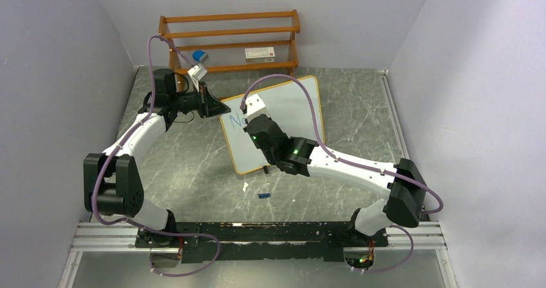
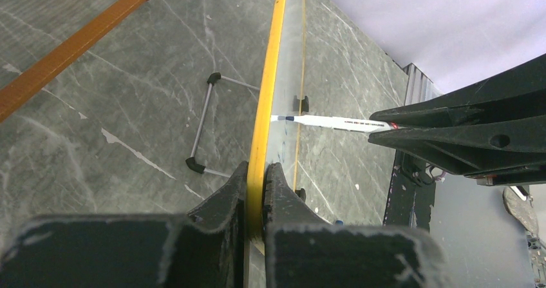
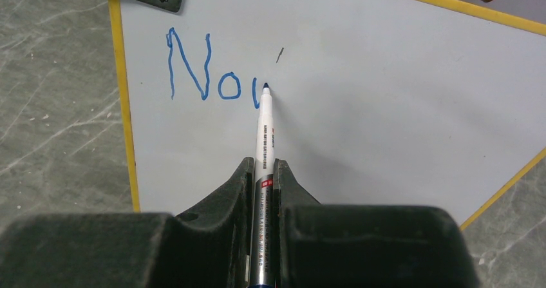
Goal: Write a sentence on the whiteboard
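**One claw pins the board, the other writes**

Closest to the right wrist lens, the right gripper [image 3: 264, 172] has its jaws closed tight on the barrel of a white marker [image 3: 264, 130]. It grips the pen low, so a long length sticks out ahead and the tip shows clear of the fingers.

That tip touches the whiteboard [image 3: 386, 107] near the upper left of its face, on a third blue stroke. The sentence [image 3: 199, 75] so far reads "No" plus that started letter, so most of the writing looks to lie ahead.

The left gripper [image 2: 256, 175] is also fully closed, pinching the board's yellow frame near the upper left corner. The reason seems plain. The board stands tilted on the table [image 2: 96, 107], with a thin wire prop [image 2: 203, 127] behind it, and pen pressure would likely rock or twist it. Clamping the edge close to the lettering braces the board where that push is greatest.

A small blue piece [image 1: 263, 196] lies on the table in front of the board. It may be the pen's cap, though it is too small to tell. The wooden rack [image 1: 228, 40] stands well apart against the far wall.

The next strokes probably call for light, even contact running rightward along the row.
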Action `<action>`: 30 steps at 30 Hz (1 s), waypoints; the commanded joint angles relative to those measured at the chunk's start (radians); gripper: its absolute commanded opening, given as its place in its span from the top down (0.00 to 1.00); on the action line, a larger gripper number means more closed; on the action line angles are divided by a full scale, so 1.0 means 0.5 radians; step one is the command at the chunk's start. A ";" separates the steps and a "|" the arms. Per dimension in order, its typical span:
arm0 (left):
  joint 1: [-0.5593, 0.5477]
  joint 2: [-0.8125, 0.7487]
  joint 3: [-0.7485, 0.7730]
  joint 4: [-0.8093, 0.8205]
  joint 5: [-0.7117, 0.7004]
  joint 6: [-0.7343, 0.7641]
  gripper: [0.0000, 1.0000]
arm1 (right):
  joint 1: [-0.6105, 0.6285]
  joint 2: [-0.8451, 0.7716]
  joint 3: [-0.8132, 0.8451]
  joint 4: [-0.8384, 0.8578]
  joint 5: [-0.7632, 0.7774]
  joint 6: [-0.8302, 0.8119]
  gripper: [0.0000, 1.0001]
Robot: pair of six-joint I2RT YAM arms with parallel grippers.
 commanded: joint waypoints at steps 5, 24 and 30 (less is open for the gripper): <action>-0.076 0.095 -0.067 -0.213 -0.253 0.305 0.95 | -0.031 0.003 0.030 -0.037 0.033 0.039 1.00; -0.076 0.101 -0.061 -0.220 -0.259 0.309 0.95 | -0.038 -0.051 -0.084 -0.135 0.042 0.121 1.00; -0.076 0.105 -0.061 -0.222 -0.257 0.311 0.95 | -0.041 -0.057 -0.094 -0.132 0.037 0.125 1.00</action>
